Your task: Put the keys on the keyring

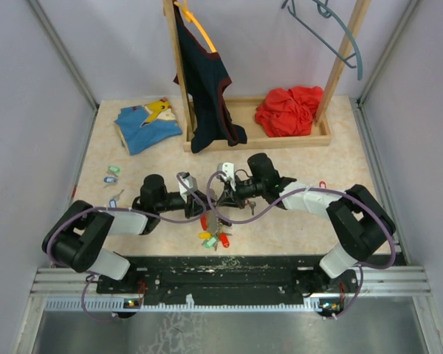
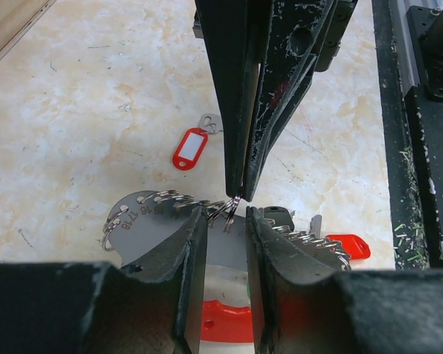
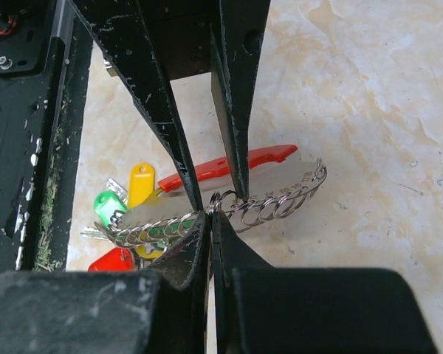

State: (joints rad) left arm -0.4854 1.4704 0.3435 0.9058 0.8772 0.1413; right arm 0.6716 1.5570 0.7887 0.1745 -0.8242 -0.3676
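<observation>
Jaws closed, right gripper (image 3: 210,216) pinches the keyring (image 3: 280,193).

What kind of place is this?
Probably a robot test booth in a lab: plain walls close in a table, a left arm and right arm are bolted to a rail at its near edge, and a clothes rack and tagged keys serve as props.

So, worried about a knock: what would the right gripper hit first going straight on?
Probably the grey ring plate at its tips, with the left gripper right behind it; depth is unclear.
</observation>
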